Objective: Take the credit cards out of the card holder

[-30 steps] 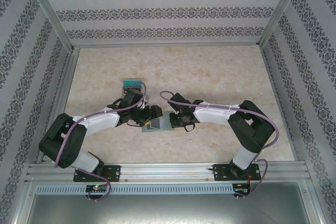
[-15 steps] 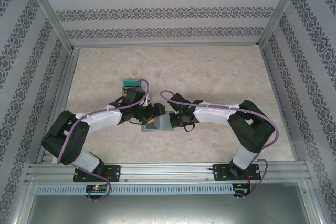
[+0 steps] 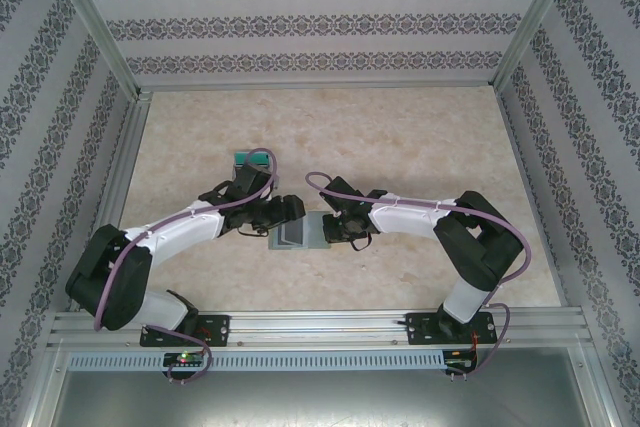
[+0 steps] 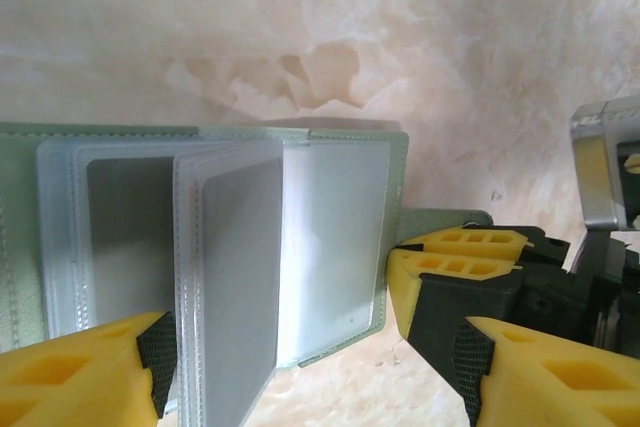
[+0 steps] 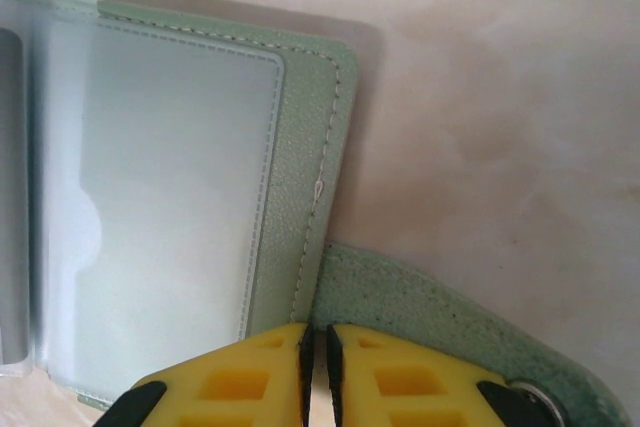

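Your right gripper, jaws closed to a slit with no grip you can confirm, sits at the tab edge of the open card holder on the table, the left gripper gapes wide astride its clear sleeves, and overhead, teal credit cards lie just beyond.

The left arm drew back, its elbow swinging down toward the near left corner, and the left gripper edged off the card holder, leaving more of its inside uncovered
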{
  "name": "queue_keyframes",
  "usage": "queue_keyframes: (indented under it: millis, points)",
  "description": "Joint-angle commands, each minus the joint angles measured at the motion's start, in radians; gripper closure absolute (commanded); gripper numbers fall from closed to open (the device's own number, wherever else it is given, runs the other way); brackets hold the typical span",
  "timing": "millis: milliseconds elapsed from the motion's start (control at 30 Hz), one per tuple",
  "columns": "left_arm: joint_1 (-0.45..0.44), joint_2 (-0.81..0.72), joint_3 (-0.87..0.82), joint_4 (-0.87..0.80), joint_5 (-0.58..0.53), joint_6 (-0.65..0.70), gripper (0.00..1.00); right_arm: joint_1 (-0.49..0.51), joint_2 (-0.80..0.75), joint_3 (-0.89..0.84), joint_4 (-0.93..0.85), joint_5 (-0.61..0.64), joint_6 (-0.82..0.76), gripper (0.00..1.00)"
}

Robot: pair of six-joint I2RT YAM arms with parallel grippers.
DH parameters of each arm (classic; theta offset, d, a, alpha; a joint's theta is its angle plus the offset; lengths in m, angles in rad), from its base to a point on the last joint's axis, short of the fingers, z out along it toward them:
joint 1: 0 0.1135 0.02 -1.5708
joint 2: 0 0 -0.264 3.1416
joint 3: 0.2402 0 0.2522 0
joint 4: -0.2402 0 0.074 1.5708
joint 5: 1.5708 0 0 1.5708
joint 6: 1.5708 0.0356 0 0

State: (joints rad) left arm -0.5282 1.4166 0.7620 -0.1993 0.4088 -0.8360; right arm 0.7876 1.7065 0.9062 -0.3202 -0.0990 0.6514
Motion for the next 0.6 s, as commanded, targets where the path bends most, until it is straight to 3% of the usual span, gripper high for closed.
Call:
queue_keyframes:
  millis: [0,133,367,567]
  points:
    - [0.007,0.020,0.010,-0.014,-0.001,0.024,0.25,-0.002,0.050,-0.003,0.026,-0.002,0.009,0.81]
    - [0.008,0.042,0.005,0.004,0.002,0.017,0.26,-0.002,0.042,-0.009,0.024,0.001,0.011,0.81]
    - [0.009,-0.044,-0.013,-0.062,-0.141,0.001,0.25,0.001,0.036,-0.018,0.026,0.002,0.016,0.81]
    - [0.008,0.019,-0.018,0.009,-0.021,0.006,0.26,0.002,0.047,-0.010,0.030,-0.004,0.016,0.81]
